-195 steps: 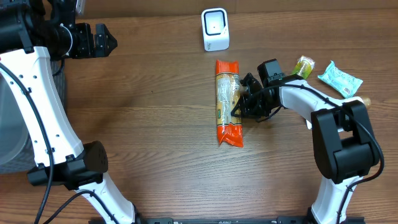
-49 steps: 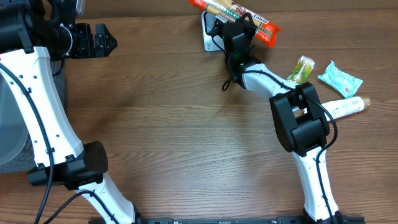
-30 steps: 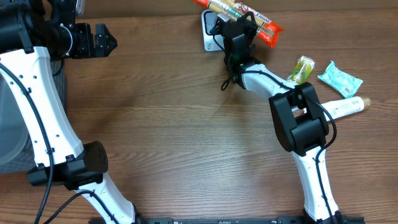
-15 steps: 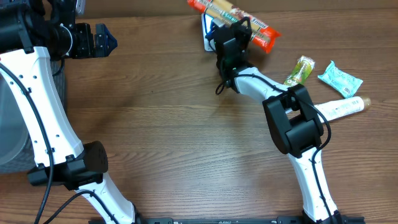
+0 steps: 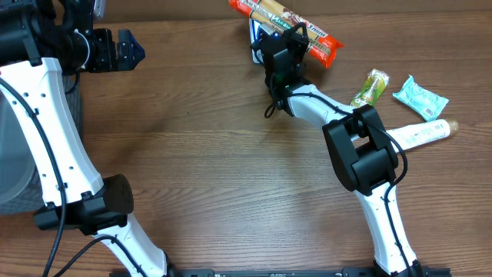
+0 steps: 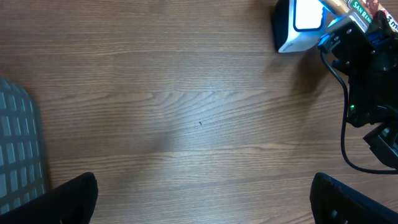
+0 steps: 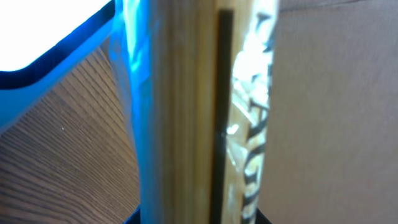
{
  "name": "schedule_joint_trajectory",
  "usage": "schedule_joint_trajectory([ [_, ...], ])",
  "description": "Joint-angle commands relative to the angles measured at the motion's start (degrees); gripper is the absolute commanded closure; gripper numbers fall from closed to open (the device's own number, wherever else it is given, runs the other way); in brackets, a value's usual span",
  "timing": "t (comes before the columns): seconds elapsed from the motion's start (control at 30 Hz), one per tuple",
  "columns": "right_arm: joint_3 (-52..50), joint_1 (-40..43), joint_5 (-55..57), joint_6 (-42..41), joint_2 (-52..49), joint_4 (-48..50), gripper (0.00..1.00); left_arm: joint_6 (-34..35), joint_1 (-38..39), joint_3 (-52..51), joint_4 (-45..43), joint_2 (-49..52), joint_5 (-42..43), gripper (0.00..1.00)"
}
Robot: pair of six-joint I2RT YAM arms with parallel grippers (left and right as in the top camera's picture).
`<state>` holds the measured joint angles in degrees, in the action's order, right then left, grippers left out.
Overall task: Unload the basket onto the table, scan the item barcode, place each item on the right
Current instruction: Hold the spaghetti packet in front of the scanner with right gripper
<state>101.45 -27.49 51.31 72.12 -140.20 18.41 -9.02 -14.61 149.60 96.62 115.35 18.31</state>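
Observation:
The item is a long snack packet [image 5: 278,17] with orange ends and a clear middle. My right gripper [image 5: 290,37] is shut on it, holding it above the white barcode scanner [image 5: 257,35] at the table's far edge. Blue light falls on the packet [image 7: 186,112] in the right wrist view, where the scanner's lit face [image 7: 43,31] shows at top left. In the left wrist view the scanner [image 6: 298,25] sits at top right, with the packet [image 6: 360,7] over it. My left gripper [image 5: 127,48] hangs open and empty at the far left, its fingertips [image 6: 68,199] spread wide above bare wood.
A green packet [image 5: 374,85], a teal packet [image 5: 420,96] and a white tube [image 5: 419,135] lie on the right side of the table. A grey basket [image 5: 11,169] stands off the left edge, and its corner [image 6: 18,149] shows in the left wrist view.
The right gripper has carried the packet a little to the left over the scanner, and blue light now shows at the scanner. The left arm has not moved.

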Motion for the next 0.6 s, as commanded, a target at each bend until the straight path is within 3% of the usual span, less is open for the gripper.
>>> schedule_joint_trajectory([
  [0.0, 1.5, 0.2, 3.2, -1.8, 2.0, 2.9, 0.96, -0.2, 0.5, 0.1, 0.0, 0.6, 0.8, 0.00],
  [0.4, 1.5, -1.5, 8.9, 9.1, 2.4, 12.7, 0.96, -0.2, 0.5, 0.1, 0.0, 0.6, 0.8, 0.00],
  [0.57, 1.5, -3.3, 9.6, 9.4, 5.9, 14.5, 0.96, -0.2, 0.5, 0.1, 0.0, 0.6, 0.8, 0.00],
])
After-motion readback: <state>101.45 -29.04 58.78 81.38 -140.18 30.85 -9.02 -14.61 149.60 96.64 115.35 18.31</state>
